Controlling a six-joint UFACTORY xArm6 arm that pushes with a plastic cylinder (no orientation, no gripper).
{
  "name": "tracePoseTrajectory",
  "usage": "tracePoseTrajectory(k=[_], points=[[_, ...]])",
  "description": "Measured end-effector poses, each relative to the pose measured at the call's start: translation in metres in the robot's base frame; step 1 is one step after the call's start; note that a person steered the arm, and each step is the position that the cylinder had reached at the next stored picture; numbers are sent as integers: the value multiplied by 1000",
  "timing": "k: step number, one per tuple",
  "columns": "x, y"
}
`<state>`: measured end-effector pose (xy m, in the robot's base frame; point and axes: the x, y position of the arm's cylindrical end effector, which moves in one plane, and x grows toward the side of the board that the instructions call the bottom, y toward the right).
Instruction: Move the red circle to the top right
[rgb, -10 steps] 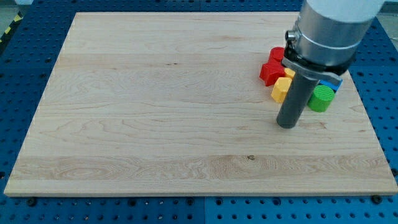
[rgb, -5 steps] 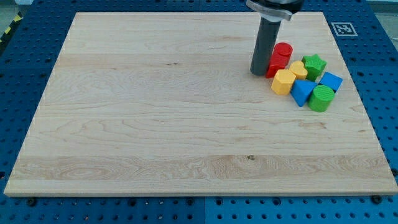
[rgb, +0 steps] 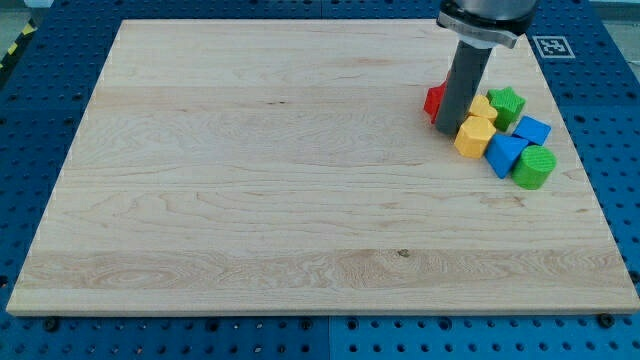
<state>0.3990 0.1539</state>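
- Pale wooden board (rgb: 250, 200), visibly grained, on a blue pegboard.
- Down-right of my tip (rgb: 447, 127): glossy green cylinder (rgb: 534, 167) and blue wedge (rgb: 508, 154).
- Yellow hexagon (rgb: 473, 135) touches the tip's right side.
- My tip is a bare dark rod, gripping nothing.
- Red block (rgb: 434, 100) sits just behind-left, mostly hidden; shape unclear.
- Farther right: blue block (rgb: 533, 129), green star (rgb: 506, 102).

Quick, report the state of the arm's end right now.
No gripper: my tip holds nothing, resting on the board against the yellow block, with a red block just behind the rod.
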Motion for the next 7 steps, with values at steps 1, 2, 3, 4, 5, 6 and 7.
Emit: tracePoseTrajectory(k=[1,2,3,4,5,6,7], points=[[-23,0],[-44,0],[-57,0],[-67,3],[-72,12],[-72,29],[-72,54]])
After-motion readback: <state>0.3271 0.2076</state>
